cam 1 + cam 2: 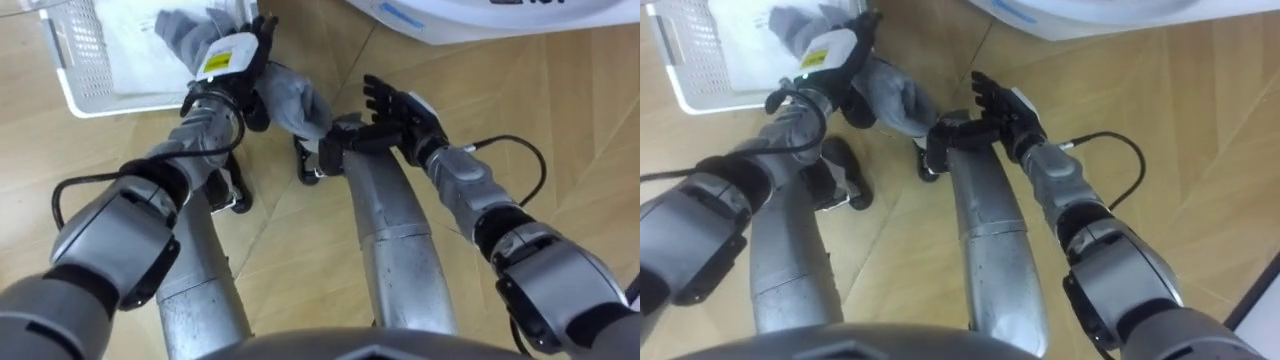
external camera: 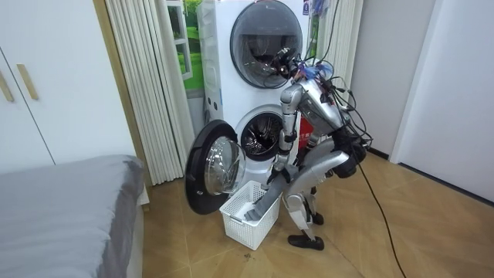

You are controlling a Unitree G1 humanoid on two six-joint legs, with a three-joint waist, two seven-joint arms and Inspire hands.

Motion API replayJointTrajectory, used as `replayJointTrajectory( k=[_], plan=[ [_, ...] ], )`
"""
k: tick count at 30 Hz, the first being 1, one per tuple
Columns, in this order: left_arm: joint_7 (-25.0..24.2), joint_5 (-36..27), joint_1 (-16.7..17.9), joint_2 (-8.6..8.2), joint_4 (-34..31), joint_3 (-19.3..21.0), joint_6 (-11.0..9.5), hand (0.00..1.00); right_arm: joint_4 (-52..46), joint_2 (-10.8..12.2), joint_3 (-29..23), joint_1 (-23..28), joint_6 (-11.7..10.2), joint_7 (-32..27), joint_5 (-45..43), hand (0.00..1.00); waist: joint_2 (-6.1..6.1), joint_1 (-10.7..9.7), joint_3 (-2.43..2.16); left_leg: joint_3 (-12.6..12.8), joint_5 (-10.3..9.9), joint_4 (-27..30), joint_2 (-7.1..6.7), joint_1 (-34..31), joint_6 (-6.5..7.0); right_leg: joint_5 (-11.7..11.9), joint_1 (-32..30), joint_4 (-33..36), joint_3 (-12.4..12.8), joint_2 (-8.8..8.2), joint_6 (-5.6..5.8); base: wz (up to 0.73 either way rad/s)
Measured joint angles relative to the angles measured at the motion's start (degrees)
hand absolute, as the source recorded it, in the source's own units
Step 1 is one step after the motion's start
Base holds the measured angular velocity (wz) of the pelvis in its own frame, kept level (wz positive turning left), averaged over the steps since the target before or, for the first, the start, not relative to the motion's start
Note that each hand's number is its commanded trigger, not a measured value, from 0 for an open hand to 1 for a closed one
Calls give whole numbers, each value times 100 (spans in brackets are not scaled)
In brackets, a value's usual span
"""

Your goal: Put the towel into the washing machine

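Left hand (image 1: 232, 62) starts to close on grey towel (image 1: 296, 100) partly over white basket (image 1: 76, 96).

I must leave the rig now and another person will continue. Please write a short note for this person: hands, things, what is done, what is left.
Left hand: open, starting to close on the towel, which is partly out of the basket.
Right hand: open, beside the towel, holds nothing.
Washer: lower door open, just behind the basket; the robot bends over the basket.
Done: left hand at the towel.
Left: grasp the towel, lift it and put it into the washer.
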Motion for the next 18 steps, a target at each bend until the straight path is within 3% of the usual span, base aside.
replayJointTrajectory(
  k=[6,13,18],
  plan=[
    [-466,-85,-149,106,3,-173,24,100,200,53,-6,-119,-8,43,-67,0,-50,-61,-14,32,1,-102,-9,30,11,-11,5,-70,16,-3,20,0],
    [-1328,-77,-222,24,-46,-406,28,100,257,63,0,-127,3,101,-119,0,-59,-110,-19,59,14,-307,-58,173,-1,-25,153,-256,20,-2,56,0],
    [-1492,-72,-210,12,-146,-517,27,100,429,66,51,-136,0,21,-153,0,-59,-52,-19,117,17,-388,-52,370,6,-39,344,-340,24,-21,85,2]
  ],
)
